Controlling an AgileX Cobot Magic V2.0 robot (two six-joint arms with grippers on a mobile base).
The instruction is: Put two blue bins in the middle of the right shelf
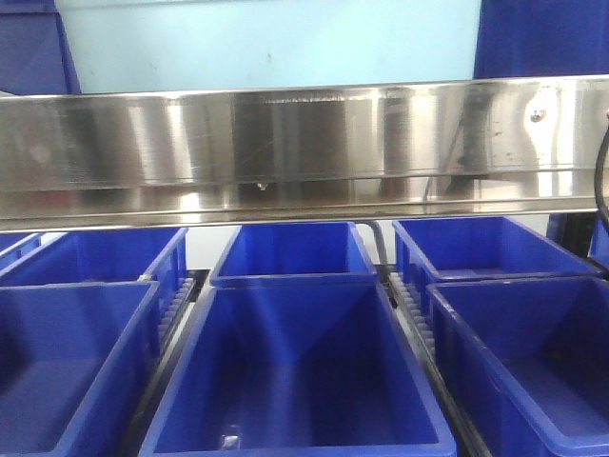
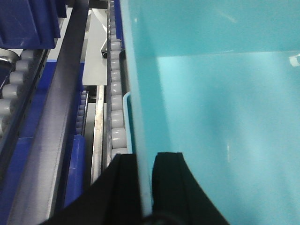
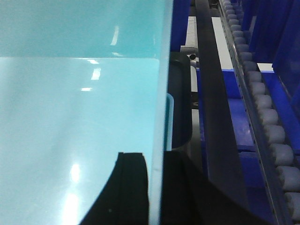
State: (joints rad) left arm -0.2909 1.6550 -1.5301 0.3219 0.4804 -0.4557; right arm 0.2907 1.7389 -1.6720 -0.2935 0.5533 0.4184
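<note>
Below the steel beam (image 1: 304,143), six open blue bins (image 1: 481,249) stood in three lanes, each empty as far as could be seen. The front middle bin (image 1: 295,381) sat under the beam's centre. The left gripper (image 2: 145,187) straddled a wall of the held bin (image 2: 211,117), with a finger pressed to each face. The right gripper (image 3: 156,187) clamped its opposite wall the same way. That bin looked pale teal in the wrist views, and it was none of the six. The frame edges cut off the outer bins.

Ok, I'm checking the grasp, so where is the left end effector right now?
The left end effector sits bottom centre of the left wrist view, clamped over the bin wall, with the roller track just left of it.
</note>
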